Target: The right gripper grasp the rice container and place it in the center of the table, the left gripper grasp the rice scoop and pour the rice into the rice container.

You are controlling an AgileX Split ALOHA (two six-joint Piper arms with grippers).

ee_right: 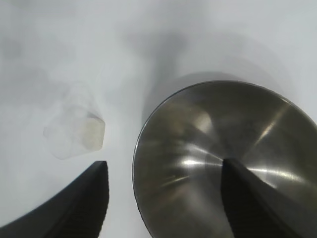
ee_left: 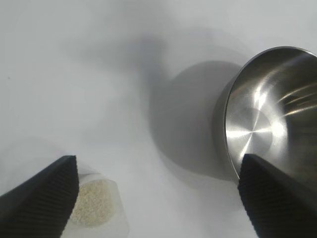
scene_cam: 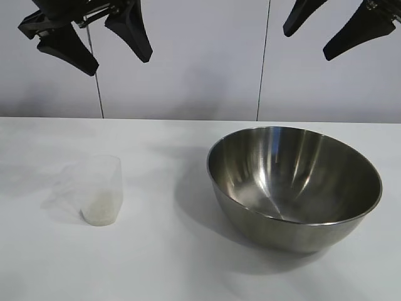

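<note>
On the table's [scene_cam: 175, 263] right half we see the steel rice container [scene_cam: 294, 185] directly below the right gripper [scene_cam: 332, 28], fingers spread, empty; the left gripper [scene_cam: 97, 41], wide, hangs above the rice scoop [scene_cam: 100, 191].

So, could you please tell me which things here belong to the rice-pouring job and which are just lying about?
Part of the job:
- rice container, empty, on the table
- rice scoop holding rice
- left gripper and right gripper, both open, raised above

Lying about:
- nothing visible
</note>
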